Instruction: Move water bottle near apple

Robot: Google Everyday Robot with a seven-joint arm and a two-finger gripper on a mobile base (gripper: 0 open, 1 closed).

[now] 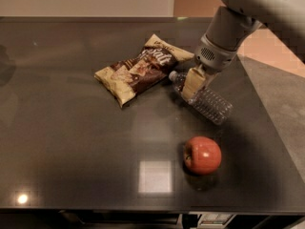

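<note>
The water bottle (pixel 209 104) is clear and ribbed and lies on its side on the dark table (pixel 71 142). Its cap (pixel 173 75) points up-left toward the snack bag. My gripper (pixel 193 83) comes down from the upper right and is closed around the bottle near its neck. The pale fingers (pixel 191 85) cover that part of the bottle. The apple (pixel 202 155) is red-orange and sits on the table below the bottle's base end, with a short gap between them.
A brown and cream snack bag (pixel 140 68) lies left of the bottle's cap. The table's right edge (pixel 267 118) runs diagonally just past the bottle. The front edge is below the apple. A bright light reflection (pixel 155 176) shows left of the apple.
</note>
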